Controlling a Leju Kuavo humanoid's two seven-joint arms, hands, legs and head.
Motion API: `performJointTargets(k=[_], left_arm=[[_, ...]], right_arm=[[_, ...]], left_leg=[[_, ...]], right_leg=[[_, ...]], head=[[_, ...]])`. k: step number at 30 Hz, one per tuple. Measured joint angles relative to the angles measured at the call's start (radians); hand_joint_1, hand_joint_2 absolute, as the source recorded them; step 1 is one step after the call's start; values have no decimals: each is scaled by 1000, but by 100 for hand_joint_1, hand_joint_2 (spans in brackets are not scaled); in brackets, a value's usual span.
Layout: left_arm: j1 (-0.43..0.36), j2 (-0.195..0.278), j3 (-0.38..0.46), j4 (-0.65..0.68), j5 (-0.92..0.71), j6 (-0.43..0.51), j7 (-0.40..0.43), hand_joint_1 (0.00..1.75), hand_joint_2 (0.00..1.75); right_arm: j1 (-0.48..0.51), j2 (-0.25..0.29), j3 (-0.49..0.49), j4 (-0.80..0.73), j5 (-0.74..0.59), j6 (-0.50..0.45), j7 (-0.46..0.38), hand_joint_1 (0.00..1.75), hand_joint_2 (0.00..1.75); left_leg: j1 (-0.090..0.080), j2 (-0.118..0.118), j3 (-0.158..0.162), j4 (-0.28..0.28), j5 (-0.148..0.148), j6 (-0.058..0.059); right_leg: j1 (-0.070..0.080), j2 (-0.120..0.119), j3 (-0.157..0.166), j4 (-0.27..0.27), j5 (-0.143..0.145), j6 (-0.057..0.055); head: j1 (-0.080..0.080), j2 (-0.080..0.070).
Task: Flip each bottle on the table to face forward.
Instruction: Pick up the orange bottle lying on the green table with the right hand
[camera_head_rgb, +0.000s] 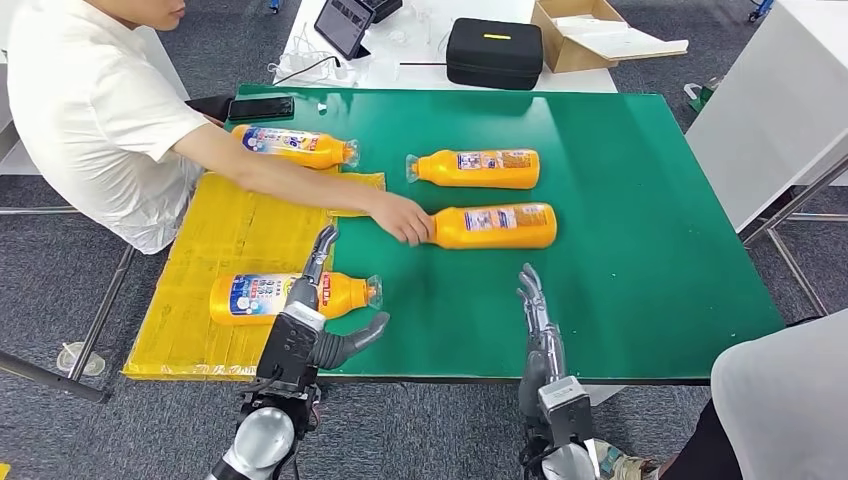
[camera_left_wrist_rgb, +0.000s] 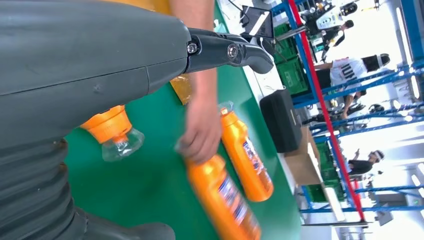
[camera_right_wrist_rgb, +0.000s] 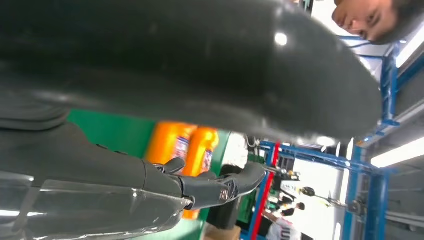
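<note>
- Green table (camera_head_rgb: 650, 260) fills the centre of the head view; a yellow mat (camera_head_rgb: 220, 250) lies over its left part.
- Four orange bottles lie on their sides. Near-left bottle (camera_head_rgb: 290, 296) rests on the mat at lower left, clear cap to the right, coloured label up.
- Far-left bottle (camera_head_rgb: 295, 146) sits at upper left, at the mat's far edge, cap to the right.
- Upper-centre bottle (camera_head_rgb: 478, 168) and mid-centre bottle (camera_head_rgb: 495, 226) lie on bare green, caps to the left.
- A person in a white shirt (camera_head_rgb: 90, 110), upper left, reaches across; the person's hand (camera_head_rgb: 402, 217) is at the cap end of the mid-centre bottle.
- Left hand (camera_head_rgb: 320, 315): fingers spread, thumb out to the right, nothing held; it hangs over the near-left bottle, contact cannot be told.
- Right hand (camera_head_rgb: 535, 310): lower centre, fingers extended and apart, empty, above bare green.
- Black case (camera_head_rgb: 494, 52) and cardboard box (camera_head_rgb: 590, 35) sit beyond the table, top of frame.
</note>
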Motion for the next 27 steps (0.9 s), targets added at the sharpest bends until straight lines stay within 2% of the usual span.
performJointTargets(k=[3, 6, 7, 9, 10, 11, 12, 13, 15, 16, 18, 19, 23, 27], left_arm=[[17, -14, 0, -21, 74, 33, -9, 0, 175], [36, -25, -2, -46, 137, 79, -10, 0, 44], [42, -26, -3, -53, 152, 96, -11, 0, 44], [54, -27, -3, -63, 175, 128, -12, 0, 131], [60, -27, -3, -67, 186, 142, -11, 0, 175], [66, -27, -4, -69, 193, 154, -6, 0, 175], [72, -27, -5, -71, 196, 163, 5, 0, 175], [78, -26, -8, -72, 196, 168, 21, 0, 175], [86, -25, -21, -70, 203, 148, 58, 0, 175], [86, -25, -29, -64, 216, 123, 71, 0, 175], [81, -27, -44, -41, 248, 72, 88, 0, 175], [77, -29, -50, -26, 256, 63, 91, 0, 175], [50, -36, -65, 34, 207, 131, 79, 0, 175], [18, -50, -76, 66, 170, 156, 72, 0, 175]], right_arm=[[21, 16, -27, -84, -125, 65, -11, 0, 0], [46, 45, -59, -140, -205, 141, -13, 0, 0], [54, 52, -66, -150, -202, 140, -12, 0, 0], [69, 64, -74, -160, -183, 101, 3, 0, 87], [74, 70, -78, -162, -161, 60, 18, 0, 87], [79, 74, -80, -162, -121, -2, 32, 0, 87], [83, 76, -78, -160, -46, -96, 46, 0, 44], [84, 76, -73, -155, 68, -210, 60, 0, 44], [80, 71, -57, -132, 387, -423, 95, 0, 131], [74, 68, -53, -113, 561, -481, 111, 0, 175], [56, 67, -66, -66, 843, -520, 109, 0, 175], [44, 71, -85, -40, 929, -520, 92, 0, 175], [-13, 98, -209, 52, 1062, -520, 38, 0, 175], [-75, 107, -256, 137, 1189, -520, 129, 0, 175]], left_leg=[[0, 0, 0, 0, 0, 0], [0, 0, 0, 0, 0, 0], [0, 0, 0, 0, 0, 0], [0, 0, 0, 0, 0, 0], [0, 0, 0, 0, 0, 0], [0, 0, 0, 0, 0, 0], [0, 0, 0, 0, 0, 0], [0, 0, 0, 0, 0, 0], [0, 0, 0, 0, 0, 0], [0, 0, 0, 0, 0, 0], [0, 0, 0, 0, 0, 0], [0, 0, 0, 0, 0, 0], [0, 0, 0, 0, 1, 1], [0, 0, 0, 0, 1, 1]], right_leg=[[0, 0, 0, 0, 0, 0], [0, 0, 0, 0, 0, 0], [0, 0, 0, 0, 0, 0], [0, 0, 0, 0, 0, 0], [0, 0, 0, 0, 0, 0], [0, 0, 0, 0, 0, 0], [0, 0, 0, 0, 0, 0], [0, 0, 0, 0, 0, 0], [0, 0, 0, 0, 0, 0], [0, 0, 0, 0, 0, 0], [0, 0, 0, 0, 0, 0], [0, 0, 0, 0, 0, 0], [0, 0, 1, 0, 1, 1], [0, 0, 1, 0, 2, 1]], head=[[0, 0], [0, 0], [0, 0], [0, 0], [0, 0], [0, 0], [0, 0], [0, 0], [0, 0], [0, 0], [0, 0], [0, 0], [0, 0], [0, 0]])
